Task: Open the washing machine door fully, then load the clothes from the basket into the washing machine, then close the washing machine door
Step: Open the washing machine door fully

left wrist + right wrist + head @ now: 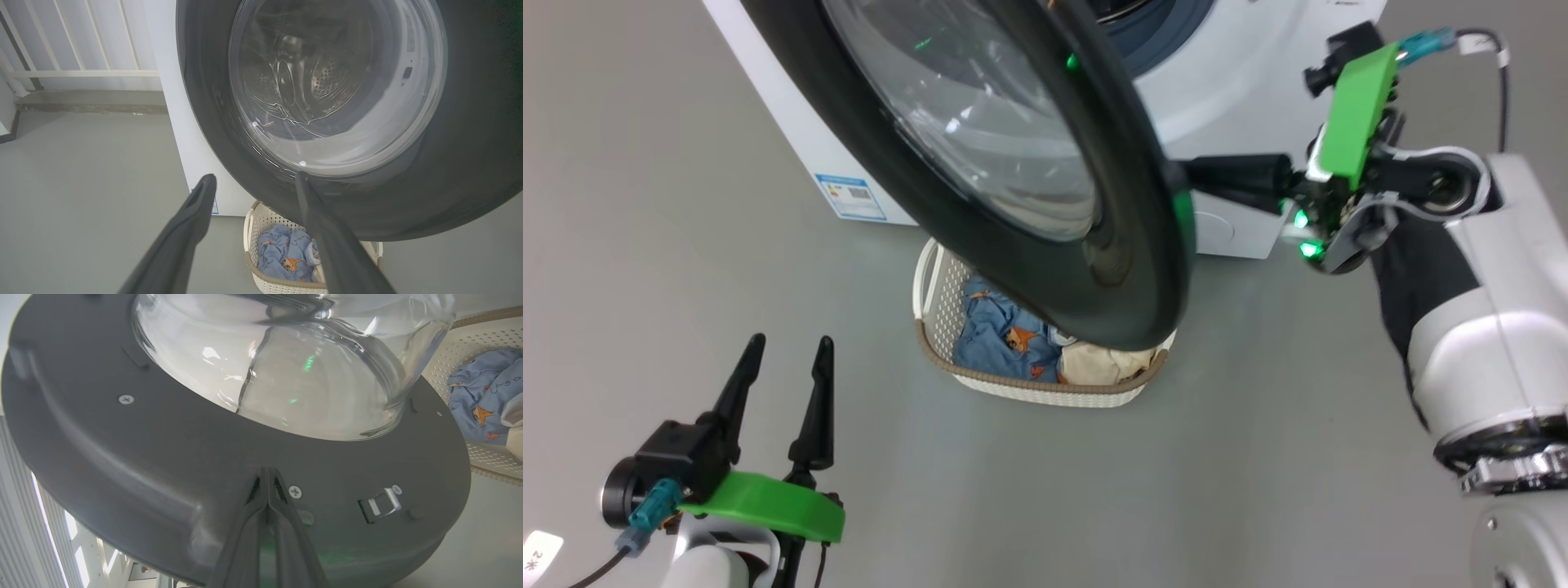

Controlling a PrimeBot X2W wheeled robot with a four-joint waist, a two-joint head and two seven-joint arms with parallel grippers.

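Reader: Door (pixel 996 147) position?

Legend: Swung out from the washer (pixel 1241 73), it runs from top centre to mid frame in the head view, a black rim around a bulging glass bowl. Its lower edge covers the upper part of the basket (pixel 1045 390). A blue label (pixel 849 196) shows on the washer's lower corner, left of the door.

Reader: Basket and clothes?

Legend: Basket on the grey floor (pixel 645 245), centre of frame, just below the washer's front. Clothes (pixel 1001 335) lie inside it, with a blue piece with orange prints at left and a cream piece at right.

Reader: Right tool?

Legend: Right tool (pixel 1217 175), right of mid frame, points left to the door's right edge. Its wrist view shows both fingers pressed together, closed, with the tips against the door's dark inner face at lower centre. A screw (pixel 295 492) sits just right of the tips, and a metal latch (pixel 382 502) further right.

Reader: Left tool?

Legend: Left tool (pixel 792 343), lower left of the head view, is open, its fingers spread over bare floor, well apart from basket and door. Its wrist view looks up through the glass at the perforated drum (pixel 322 77). A white railing (pixel 81 73) crosses the upper left.
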